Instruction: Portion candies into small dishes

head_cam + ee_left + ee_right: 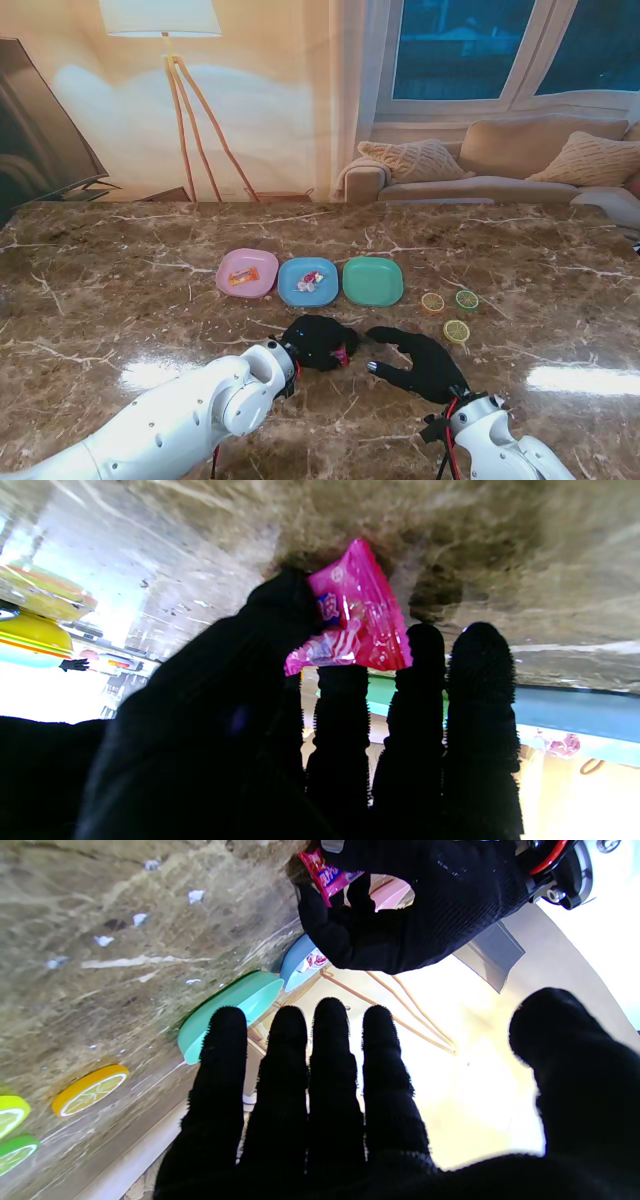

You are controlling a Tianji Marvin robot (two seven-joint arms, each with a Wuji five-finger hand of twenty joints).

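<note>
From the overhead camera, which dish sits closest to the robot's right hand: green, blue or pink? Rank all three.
Measured from the right hand:
1. Green dish, the rightmost of the row, with nothing in it.
2. Blue dish, in the middle, holding a candy.
3. Pink dish, the leftmost, also holding a candy.

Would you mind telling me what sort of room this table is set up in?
Most likely a workspace or lab with a printed living-room backdrop: a sofa with cushions sits under a window, and a floor lamp stands by the wall.
</note>
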